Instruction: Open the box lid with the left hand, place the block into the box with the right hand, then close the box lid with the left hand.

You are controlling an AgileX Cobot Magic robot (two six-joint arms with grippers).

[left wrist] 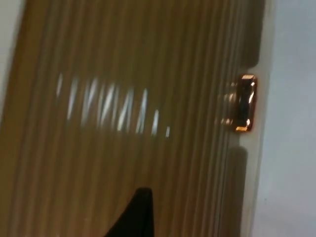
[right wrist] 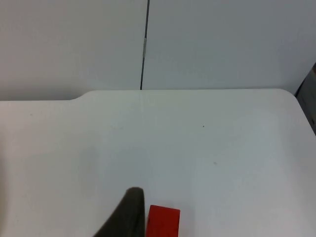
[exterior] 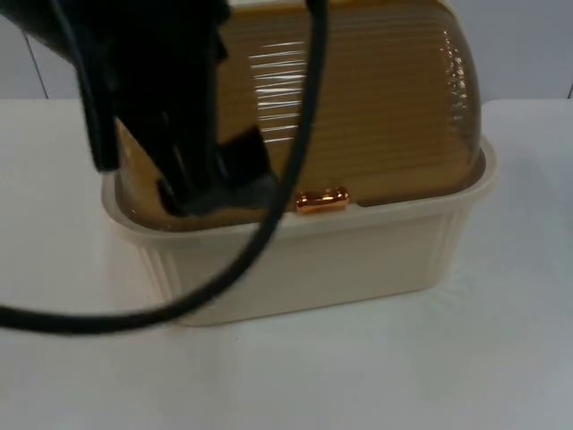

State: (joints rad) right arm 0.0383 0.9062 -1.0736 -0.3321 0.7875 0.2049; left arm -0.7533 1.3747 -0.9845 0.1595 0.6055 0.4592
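Top view: cream box [exterior: 313,264] sat on white worktop [exterior: 448,376], long axis across picture, amber ribbed lid [exterior: 376,107] down on rim, copper handle [exterior: 321,200] at front edge facing camera. Contents hidden by lid. Left pincer [exterior: 210,193] hung over lid's front-left part, beside handle; finger spread could not be told. Right wrist view: red block [right wrist: 163,220] lay on worktop just beside right pincer's fingertip [right wrist: 129,212]; whether pincer gripped it, cannot tell.

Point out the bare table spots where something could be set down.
Bare table lies in front of the cream box and on both its sides. Past the red block, white table runs to the grey wall. It is crowded at the amber lid, where the left gripper hangs.
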